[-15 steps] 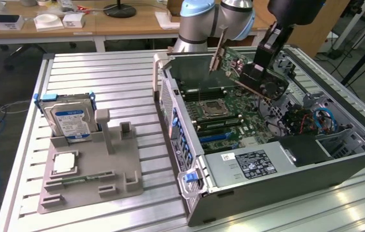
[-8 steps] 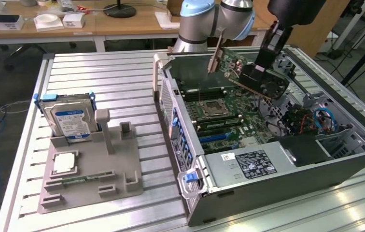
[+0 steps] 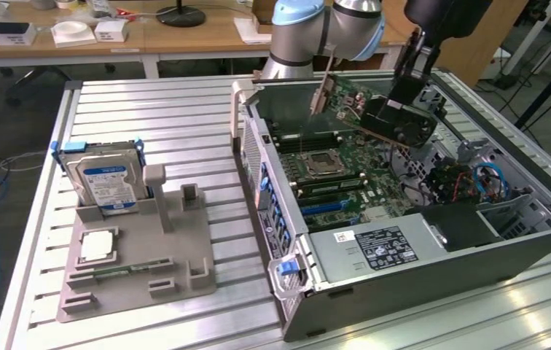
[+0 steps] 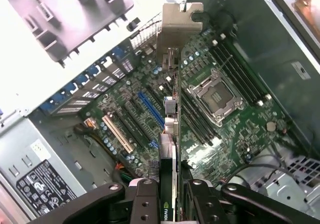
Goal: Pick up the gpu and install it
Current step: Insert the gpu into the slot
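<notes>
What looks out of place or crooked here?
Only the gpu: the gripper holds it tilted in the air above the motherboard, seated in no slot. Nothing looks spilled or broken.

clear: open case [image 3: 248,138] side above motherboard [image 3: 353,182] | blocked: power supply [image 3: 377,248], blue cables [image 3: 490,182] at exterior view's right | gpu [image 3: 363,109] hangs free

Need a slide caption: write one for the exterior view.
End effector holds the gpu tilted above the motherboard inside the open computer case.
</notes>
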`<state>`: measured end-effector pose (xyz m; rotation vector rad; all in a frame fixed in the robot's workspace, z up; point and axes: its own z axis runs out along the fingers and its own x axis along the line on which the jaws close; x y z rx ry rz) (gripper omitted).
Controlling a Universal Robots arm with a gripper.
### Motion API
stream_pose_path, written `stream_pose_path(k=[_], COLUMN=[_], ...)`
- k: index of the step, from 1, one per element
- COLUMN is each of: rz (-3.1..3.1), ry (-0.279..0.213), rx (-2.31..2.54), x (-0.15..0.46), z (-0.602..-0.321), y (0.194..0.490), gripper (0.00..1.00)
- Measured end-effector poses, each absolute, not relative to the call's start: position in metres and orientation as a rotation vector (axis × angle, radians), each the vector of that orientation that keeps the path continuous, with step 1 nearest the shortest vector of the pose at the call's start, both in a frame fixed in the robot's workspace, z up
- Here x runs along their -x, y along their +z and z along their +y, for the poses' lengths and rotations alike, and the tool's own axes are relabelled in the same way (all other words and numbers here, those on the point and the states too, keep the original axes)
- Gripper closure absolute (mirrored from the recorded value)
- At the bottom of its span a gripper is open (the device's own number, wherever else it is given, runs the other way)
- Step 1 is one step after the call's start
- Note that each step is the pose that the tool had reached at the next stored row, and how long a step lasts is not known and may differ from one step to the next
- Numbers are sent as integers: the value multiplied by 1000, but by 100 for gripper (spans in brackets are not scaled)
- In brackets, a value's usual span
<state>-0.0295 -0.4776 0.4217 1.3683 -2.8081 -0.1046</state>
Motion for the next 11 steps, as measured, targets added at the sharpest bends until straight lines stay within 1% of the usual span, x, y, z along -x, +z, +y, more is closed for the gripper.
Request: stream_pose_path(k=[11], rz=[-2683], ry=[-102], rx=[-1589], x=[29], z=[-478], y=[422], gripper=[74])
